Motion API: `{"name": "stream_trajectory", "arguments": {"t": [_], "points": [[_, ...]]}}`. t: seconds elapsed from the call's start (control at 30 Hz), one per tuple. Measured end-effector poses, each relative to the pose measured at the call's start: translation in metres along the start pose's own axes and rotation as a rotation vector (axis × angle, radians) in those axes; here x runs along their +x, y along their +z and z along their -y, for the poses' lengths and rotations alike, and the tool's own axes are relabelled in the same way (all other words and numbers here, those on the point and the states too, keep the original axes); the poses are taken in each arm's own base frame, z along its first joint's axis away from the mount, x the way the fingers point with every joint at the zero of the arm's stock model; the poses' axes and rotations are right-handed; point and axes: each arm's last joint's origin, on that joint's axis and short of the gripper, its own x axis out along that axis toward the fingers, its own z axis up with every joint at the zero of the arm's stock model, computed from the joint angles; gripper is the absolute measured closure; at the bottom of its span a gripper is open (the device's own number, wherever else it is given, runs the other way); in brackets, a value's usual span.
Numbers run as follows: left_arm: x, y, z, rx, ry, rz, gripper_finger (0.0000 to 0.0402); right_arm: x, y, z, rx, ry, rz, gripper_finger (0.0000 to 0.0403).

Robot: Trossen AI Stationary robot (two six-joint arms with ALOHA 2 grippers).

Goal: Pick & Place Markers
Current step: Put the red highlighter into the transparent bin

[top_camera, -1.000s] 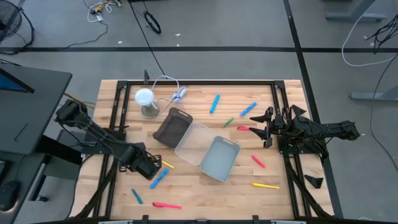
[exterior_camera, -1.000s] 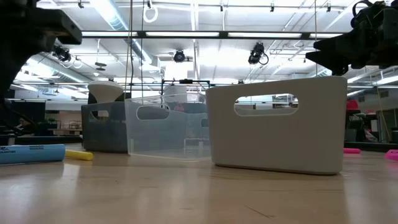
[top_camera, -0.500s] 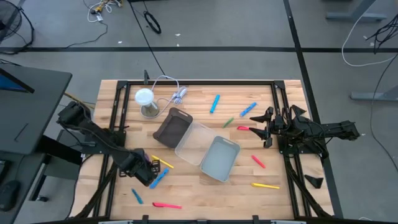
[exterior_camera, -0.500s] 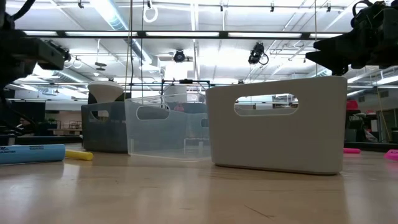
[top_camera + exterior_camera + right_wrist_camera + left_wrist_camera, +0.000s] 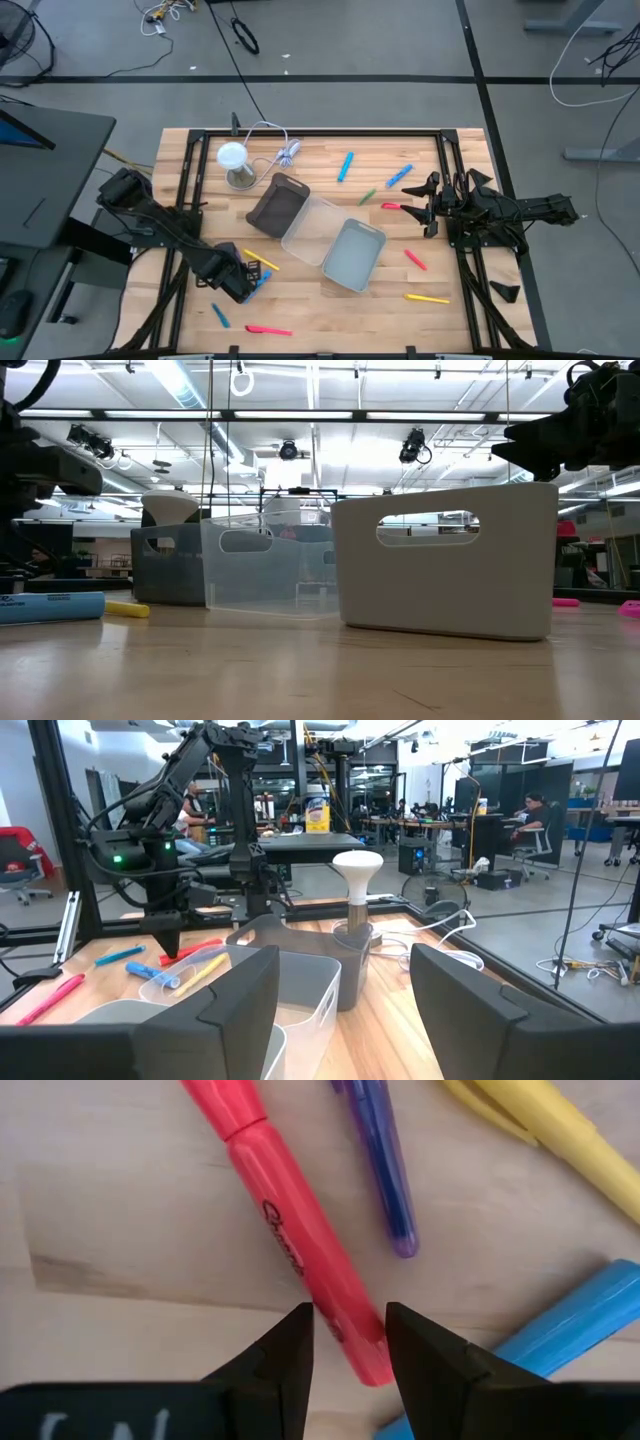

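Coloured markers lie scattered on the wooden table (image 5: 400, 320). My left gripper (image 5: 240, 280) is open at the near left, pointing down. Its fingers stand on either side of one end of a pink marker (image 5: 300, 1260), apart from it. A purple marker (image 5: 380, 1160), a yellow marker (image 5: 550, 1130) and a blue marker (image 5: 560, 1330) lie beside it. My right gripper (image 5: 425, 205) is open and empty, held above the table at the right, near a red marker (image 5: 392, 206). Its fingers also show in its wrist view (image 5: 345, 1010).
Three bins stand in a row at the table's middle: dark grey (image 5: 277, 205), clear (image 5: 310, 230) and white (image 5: 353, 255). A white lamp (image 5: 233, 158) and a cable bundle (image 5: 285, 152) are at the far left. More markers lie at the far right (image 5: 346, 166) and near edge (image 5: 268, 329).
My left gripper has gone down toward the table and a little toward the near edge, onto the cluster of markers at the near left. My right arm has kept still.
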Motion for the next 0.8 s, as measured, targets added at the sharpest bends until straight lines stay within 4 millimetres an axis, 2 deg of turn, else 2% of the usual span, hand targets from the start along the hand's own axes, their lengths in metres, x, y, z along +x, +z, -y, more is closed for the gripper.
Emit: {"name": "stream_trajectory", "arguments": {"t": [0.33, 0.57, 0.8], "points": [[0.014, -0.004, 0.000, 0.013, 0.028, 0.043, 0.0269, 0.000, 0.000, 0.000, 0.000, 0.000, 0.000, 0.0174], [0.015, -0.005, -0.001, 0.020, 0.027, 0.047, 0.0271, 0.000, 0.000, 0.000, 0.000, 0.000, 0.000, 0.0174], [0.015, -0.005, 0.000, 0.038, 0.024, 0.041, 0.0322, 0.000, 0.000, 0.000, 0.000, 0.000, 0.000, 0.0174]]}}
